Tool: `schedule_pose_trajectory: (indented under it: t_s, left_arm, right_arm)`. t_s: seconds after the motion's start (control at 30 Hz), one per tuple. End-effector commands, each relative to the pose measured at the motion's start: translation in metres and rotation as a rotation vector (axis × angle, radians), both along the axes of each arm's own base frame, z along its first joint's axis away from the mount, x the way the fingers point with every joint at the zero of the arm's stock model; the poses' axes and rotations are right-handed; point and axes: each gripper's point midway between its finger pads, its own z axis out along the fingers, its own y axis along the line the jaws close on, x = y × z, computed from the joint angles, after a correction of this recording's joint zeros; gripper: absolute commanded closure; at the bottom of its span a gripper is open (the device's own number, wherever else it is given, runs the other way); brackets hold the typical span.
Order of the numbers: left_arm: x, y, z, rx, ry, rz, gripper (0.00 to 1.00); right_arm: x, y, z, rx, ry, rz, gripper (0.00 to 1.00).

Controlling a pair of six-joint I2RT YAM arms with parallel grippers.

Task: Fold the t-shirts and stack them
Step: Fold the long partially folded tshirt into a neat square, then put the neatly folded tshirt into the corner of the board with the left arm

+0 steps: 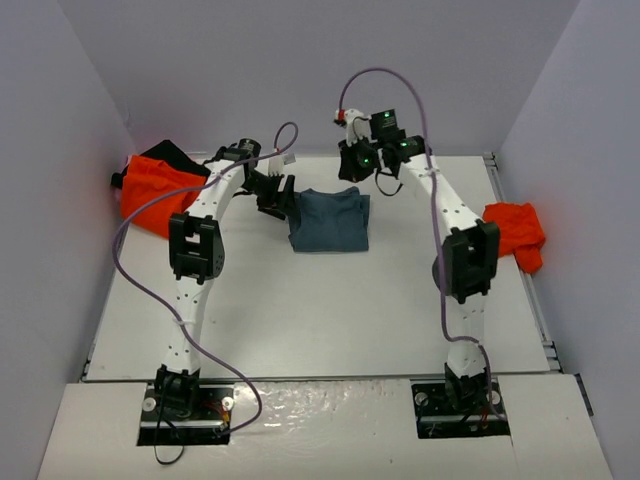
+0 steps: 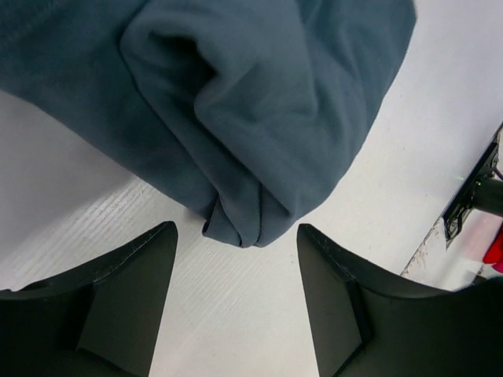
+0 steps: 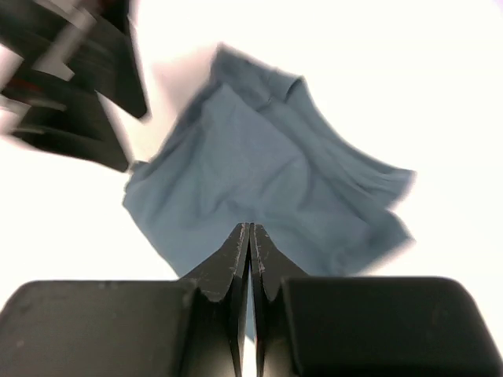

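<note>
- Table [image 1: 320,310]: white, walled in on 3 sides by pale lilac panels [image 1: 60,200].
- Far-left corner: an orange t-shirt [image 1: 155,192] lies crumpled, with a black garment [image 1: 172,154] touching its far edge. Both sit against the left wall, just left of the left arm's forearm.
- Right edge: a second orange t-shirt [image 1: 516,234] is bunched up just beside the right arm's elbow, well apart from the blue one.
- Purple cables [image 1: 135,215] loop off both arms. The left one sags out over the left orange shirt.
- Green lights glow on the right wrist housing [image 1: 380,125].
- Task item: the blue-grey t-shirt [image 1: 330,222] [image 2: 259,110] [image 3: 267,188] lies folded to a rough rectangle at the far middle of the table, between the 2 grippers. Its layers are rumpled, and 1 folded corner points at the left wrist camera.
- Left arm: reaches forward and bends inward, wrist low at the shirt's far-left corner.
- Left gripper [image 1: 280,195] [image 2: 236,236]: fingers [image 2: 126,283] spread wide, nothing clamped. The shirt corner sits just ahead of the gap. Contact cannot be told.
- Right arm: stretched far forward, wrist raised over the shirt's far-right corner.
- Right gripper [image 1: 352,165] [image 3: 250,229]: fingers pressed together, nothing between them, held above the shirt. That view is blurred, and the left gripper shows as a dark smear in its upper left.
</note>
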Motion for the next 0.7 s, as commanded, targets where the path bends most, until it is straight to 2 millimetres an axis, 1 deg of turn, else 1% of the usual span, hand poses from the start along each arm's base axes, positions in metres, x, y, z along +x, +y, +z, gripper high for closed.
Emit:
schedule_pose_trajectory:
  t_s: [0.0,0.03,0.07,0.1,0.13,0.17,0.23,0.4,0.47,0.5,0.57,0.6,0.67]
  left_arm:
    - [-0.003,-0.001,-0.001,-0.015,0.029,0.014,0.41]
    - [-0.004,-0.001,-0.006,-0.014,0.041,0.014,0.41]
    - [-0.004,-0.001,-0.007,-0.015,0.044,0.014,0.41]
    - [-0.003,-0.001,-0.010,-0.009,0.048,0.016,0.41]
    - [-0.002,0.000,-0.015,0.003,0.051,0.020,0.41]
    - [0.000,0.003,-0.019,0.022,0.050,0.027,0.41]
    - [0.002,0.010,-0.027,0.059,0.052,0.044,0.41]
    - [0.003,0.010,-0.041,0.072,0.075,0.048,0.40]
    - [0.003,0.008,-0.045,0.065,0.085,0.045,0.40]
    - [0.004,0.006,-0.047,0.057,0.089,0.043,0.40]
    - [0.004,0.000,-0.056,0.034,0.118,0.042,0.40]
    - [0.004,-0.004,-0.053,0.011,0.126,0.042,0.40]
    - [0.005,-0.007,-0.056,-0.007,0.138,0.040,0.40]
  right_arm:
    - [-0.016,-0.056,0.099,0.032,-0.198,-0.080,0.99]
    - [-0.020,-0.062,0.097,0.028,-0.192,-0.086,0.99]
    - [-0.023,-0.066,0.096,0.024,-0.188,-0.092,0.99]
    - [-0.025,-0.074,0.092,0.019,-0.178,-0.106,1.00]
    - [-0.028,-0.083,0.093,0.016,-0.179,-0.120,1.00]
    - [-0.032,-0.089,0.098,0.016,-0.190,-0.126,1.00]
    - [-0.039,-0.095,0.102,0.008,-0.204,-0.133,1.00]
    - [-0.048,-0.096,0.112,0.028,-0.218,-0.132,1.00]
    - [-0.048,-0.096,0.112,0.031,-0.217,-0.133,1.00]
    - [-0.048,-0.097,0.108,0.030,-0.210,-0.137,1.00]
    - [-0.045,-0.102,0.089,0.021,-0.171,-0.151,0.99]
    - [-0.045,-0.104,0.070,0.009,-0.129,-0.162,1.00]
    - [-0.038,-0.107,0.032,-0.010,-0.041,-0.178,1.00]
